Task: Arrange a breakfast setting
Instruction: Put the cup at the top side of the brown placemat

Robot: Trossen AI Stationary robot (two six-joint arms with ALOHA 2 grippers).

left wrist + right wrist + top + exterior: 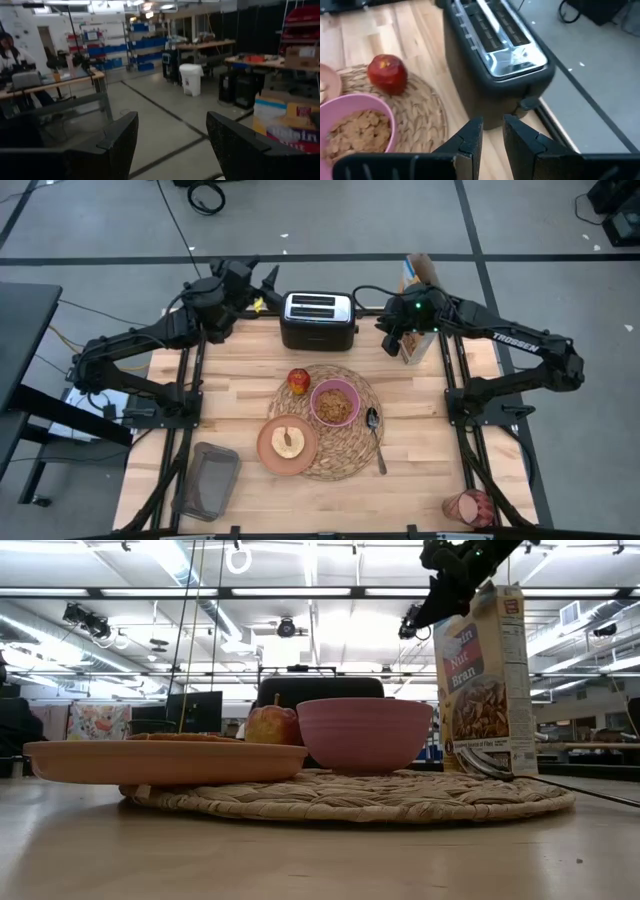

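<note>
A round woven placemat (325,425) lies mid-table. On it rest a pink bowl (335,402) holding cereal, a red apple (298,379) and a metal spoon (375,435). A salmon-brown plate (288,445) with a bit of toast overlaps the mat's near left edge. A pink tumbler (468,507) lies at the near right corner. My right gripper (492,137) hovers above the table between the toaster and the cereal box, its fingers a little apart with nothing between them. My left gripper (172,145) is raised over the far left edge, open and level.
A black toaster (318,320) stands at the far edge, behind the mat. A yellow cereal box (420,310) stands upright at the far right, beside my right gripper. A grey mesh tray (210,480) sits near the left front. Bare wood lies right of the mat.
</note>
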